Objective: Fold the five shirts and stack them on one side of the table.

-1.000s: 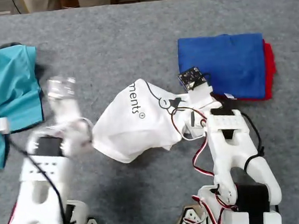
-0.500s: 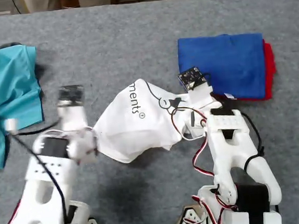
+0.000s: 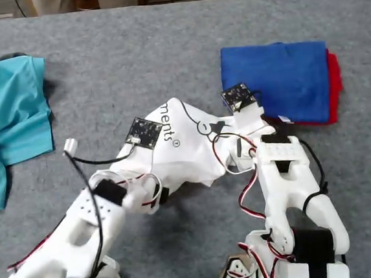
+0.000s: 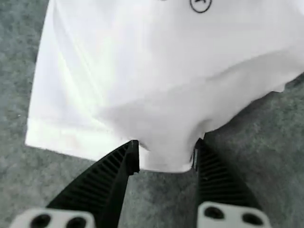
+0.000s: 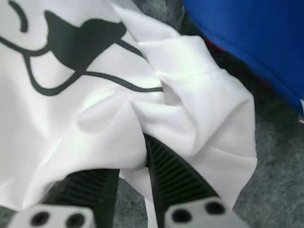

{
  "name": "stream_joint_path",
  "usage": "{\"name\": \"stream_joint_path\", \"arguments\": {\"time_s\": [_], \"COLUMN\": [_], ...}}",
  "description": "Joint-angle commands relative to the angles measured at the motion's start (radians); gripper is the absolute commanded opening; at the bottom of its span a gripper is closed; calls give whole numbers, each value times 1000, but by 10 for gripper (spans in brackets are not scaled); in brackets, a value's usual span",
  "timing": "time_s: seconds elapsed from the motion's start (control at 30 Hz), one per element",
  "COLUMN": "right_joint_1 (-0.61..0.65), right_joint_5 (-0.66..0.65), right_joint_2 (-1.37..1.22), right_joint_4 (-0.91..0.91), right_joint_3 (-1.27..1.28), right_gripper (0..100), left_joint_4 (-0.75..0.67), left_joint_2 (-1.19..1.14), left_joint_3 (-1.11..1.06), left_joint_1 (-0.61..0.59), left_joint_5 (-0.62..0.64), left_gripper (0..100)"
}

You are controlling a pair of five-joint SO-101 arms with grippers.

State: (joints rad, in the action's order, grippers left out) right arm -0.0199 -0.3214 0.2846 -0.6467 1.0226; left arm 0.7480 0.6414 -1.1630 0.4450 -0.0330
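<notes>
1. Centrally, the white shirt (image 3: 181, 159) lies bunched on the grey table (image 3: 132, 52), its black print facing up.
2. The left gripper (image 4: 165, 153) sits at the shirt's near hem, its jaws apart with a strip of hem between them.
3. The right gripper (image 5: 130, 164) is clamped on a gathered fold at the shirt's other side.
4. From above, both arms cover the shirt's near corners.
5. A folded blue shirt (image 3: 275, 82) rests on a red shirt (image 3: 335, 80), just beside the white one.
6. An unfolded teal shirt (image 3: 11, 115) lies well apart at the table's edge.
</notes>
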Motion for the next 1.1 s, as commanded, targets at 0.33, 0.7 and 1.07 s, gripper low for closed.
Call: {"name": "stream_joint_path", "arguments": {"time_s": [0.33, 0.7, 1.07], "right_joint_1": [-18, -16, -15], "right_joint_5": [8, 8, 12], "right_joint_2": [31, 31, 35], "right_joint_4": [23, 23, -146], "right_joint_3": [2, 2, -119], "right_gripper": [2, 2, 2], "left_joint_4": [-97, 215, 519], "left_joint_2": [-248, -246, -97], "left_joint_3": [140, 308, 574], "left_joint_1": [5, -17, -290], "left_joint_5": [83, -37, -94], "left_gripper": [26, 18, 18]}}
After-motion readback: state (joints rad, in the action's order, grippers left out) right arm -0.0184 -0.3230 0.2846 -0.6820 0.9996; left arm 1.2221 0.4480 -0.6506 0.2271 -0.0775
